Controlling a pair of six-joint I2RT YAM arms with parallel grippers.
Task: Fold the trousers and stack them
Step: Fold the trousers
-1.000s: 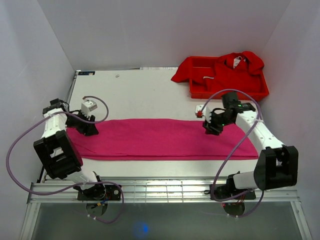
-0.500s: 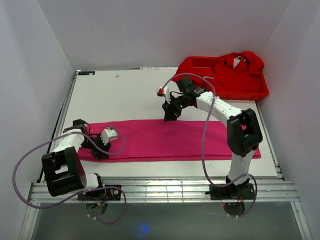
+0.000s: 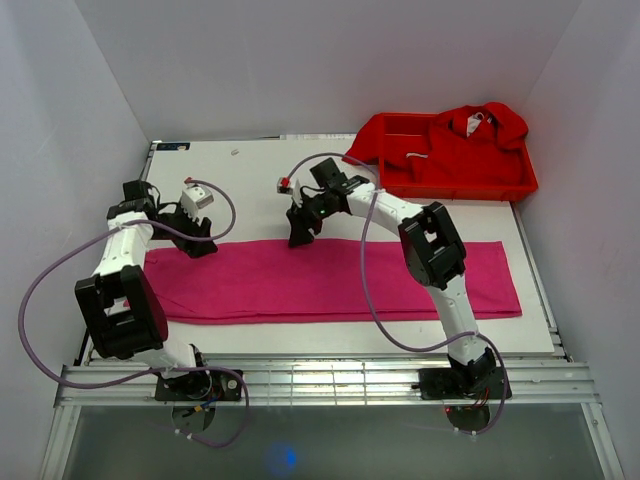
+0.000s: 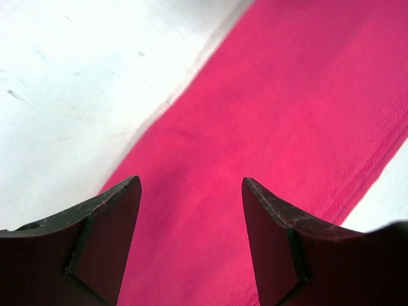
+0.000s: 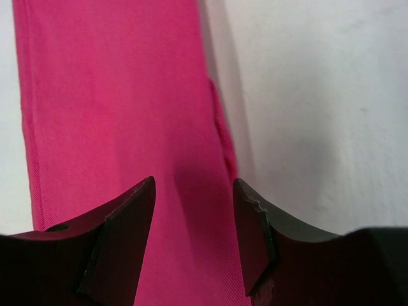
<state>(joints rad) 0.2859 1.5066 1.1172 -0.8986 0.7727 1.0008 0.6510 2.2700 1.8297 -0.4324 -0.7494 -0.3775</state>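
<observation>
Right claw [image 3: 297, 238] swung left over flat, soft magenta trousers [image 3: 330, 280].

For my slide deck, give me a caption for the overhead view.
Left gripper and right gripper, both open, poised at the far edge of the flat trousers.

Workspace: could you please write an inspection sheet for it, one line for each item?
Surface: white table, faint scuffs.
Job's things: trousers lie flat as one long strip across it.
Clutter: red tray at far right, red garments heaped in it.
End effectors: left end effector open above the strip's left end; right end effector open above its far edge.
Cables: purple cables loop off both arms.
Surroundings: white walls.
</observation>
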